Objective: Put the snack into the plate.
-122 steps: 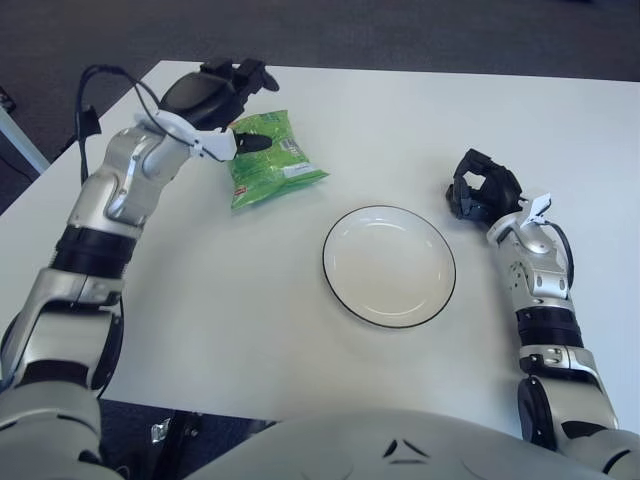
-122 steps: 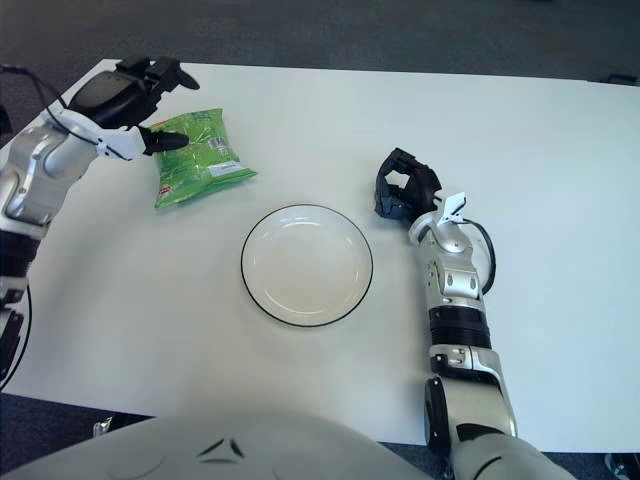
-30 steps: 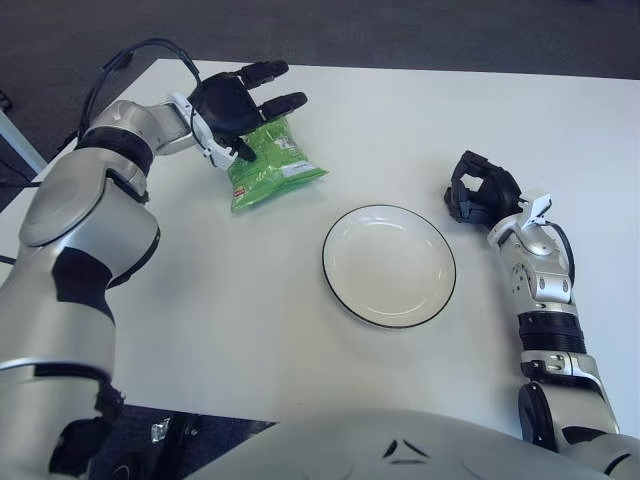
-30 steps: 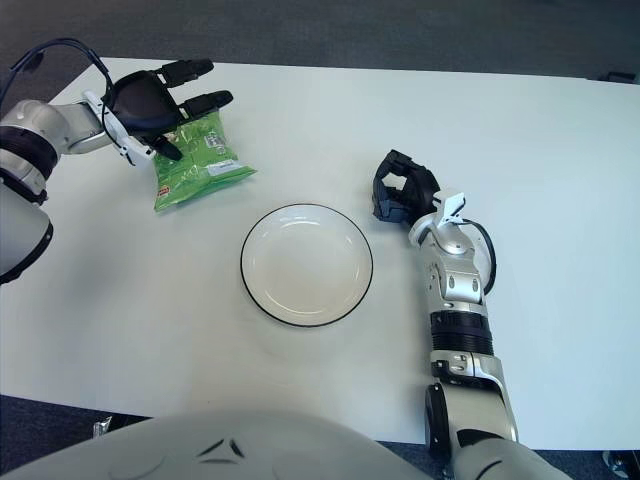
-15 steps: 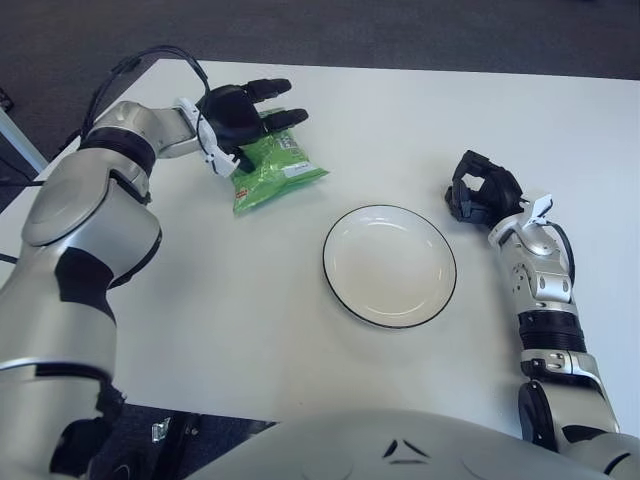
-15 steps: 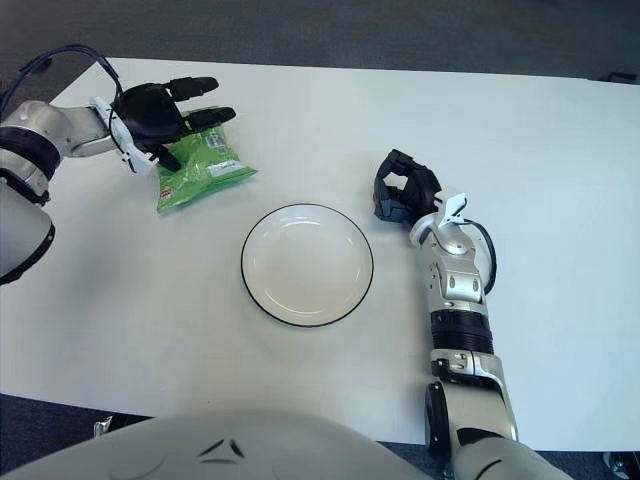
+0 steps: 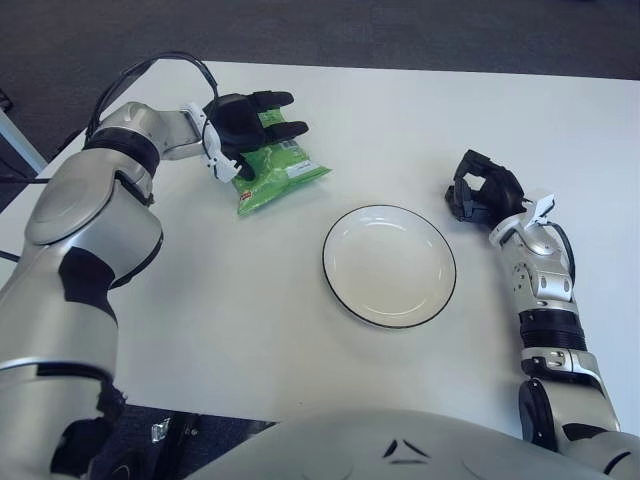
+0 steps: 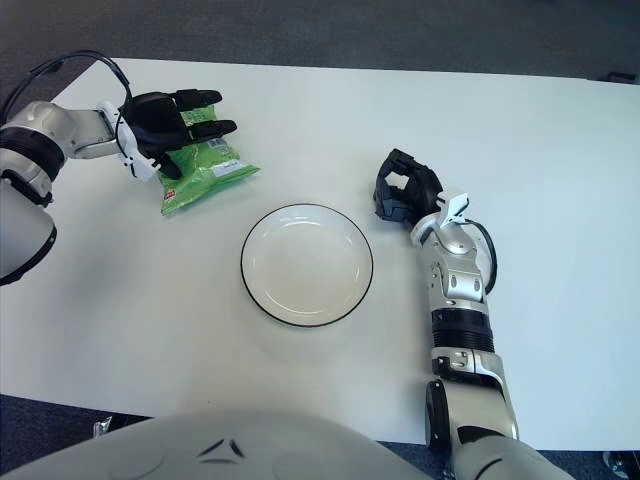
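Left hand (image 7: 245, 125) is open over the snack bag (image 7: 280, 172), its long axis slanting toward the plate (image 7: 389, 265).

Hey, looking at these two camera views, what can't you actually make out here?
- Whether the left hand touches the green snack bag: its fingers lie over the bag's far end in both views, hiding any contact beneath.
- The bag's far end, covered by that hand.
- The label print on the bag: too small to read.
- What the right hand, right of the plate, has under its curled fingers: hidden in both views.
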Motion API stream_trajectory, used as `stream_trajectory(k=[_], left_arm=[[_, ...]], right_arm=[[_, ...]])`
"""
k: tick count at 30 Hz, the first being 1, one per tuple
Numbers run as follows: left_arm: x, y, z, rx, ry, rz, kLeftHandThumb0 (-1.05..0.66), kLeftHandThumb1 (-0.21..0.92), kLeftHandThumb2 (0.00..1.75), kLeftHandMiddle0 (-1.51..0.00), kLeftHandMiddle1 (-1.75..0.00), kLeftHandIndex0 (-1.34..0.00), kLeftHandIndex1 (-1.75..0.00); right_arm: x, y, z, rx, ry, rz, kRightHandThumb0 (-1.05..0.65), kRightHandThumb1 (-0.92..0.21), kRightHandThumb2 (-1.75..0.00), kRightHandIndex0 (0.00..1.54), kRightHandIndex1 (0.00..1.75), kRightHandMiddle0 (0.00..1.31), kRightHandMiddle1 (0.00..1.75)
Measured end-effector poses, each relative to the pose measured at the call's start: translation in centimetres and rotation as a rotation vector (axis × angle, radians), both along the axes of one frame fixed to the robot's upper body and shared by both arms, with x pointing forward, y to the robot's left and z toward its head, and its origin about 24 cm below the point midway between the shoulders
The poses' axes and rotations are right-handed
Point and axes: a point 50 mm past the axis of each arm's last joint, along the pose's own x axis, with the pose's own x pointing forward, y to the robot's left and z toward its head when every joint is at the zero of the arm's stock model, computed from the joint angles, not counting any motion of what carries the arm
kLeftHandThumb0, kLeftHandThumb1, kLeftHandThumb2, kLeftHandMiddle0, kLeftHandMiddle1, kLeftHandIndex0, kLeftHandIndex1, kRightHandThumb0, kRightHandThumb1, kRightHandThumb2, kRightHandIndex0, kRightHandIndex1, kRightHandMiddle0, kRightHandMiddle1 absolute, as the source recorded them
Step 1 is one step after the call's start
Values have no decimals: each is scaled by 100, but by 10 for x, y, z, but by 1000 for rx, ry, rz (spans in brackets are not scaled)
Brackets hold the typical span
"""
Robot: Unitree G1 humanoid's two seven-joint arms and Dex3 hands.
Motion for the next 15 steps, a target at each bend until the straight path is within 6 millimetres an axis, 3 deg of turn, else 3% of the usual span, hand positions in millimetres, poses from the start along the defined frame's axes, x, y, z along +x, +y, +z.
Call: stream_trajectory(k=[11, 15], left_arm=[[1, -3, -5, 62, 28, 22, -101, 84, 33, 0, 0, 0, 0], [2, -4, -8, 86, 76, 68, -96, 76, 43, -3, -2, 0, 0]], right_arm=[[0, -1, 0, 4, 2, -3, -47, -34, -129, 129, 175, 60, 175], [0, -2, 0, 8, 3, -6, -48, -32, -131, 129, 175, 61, 175]])
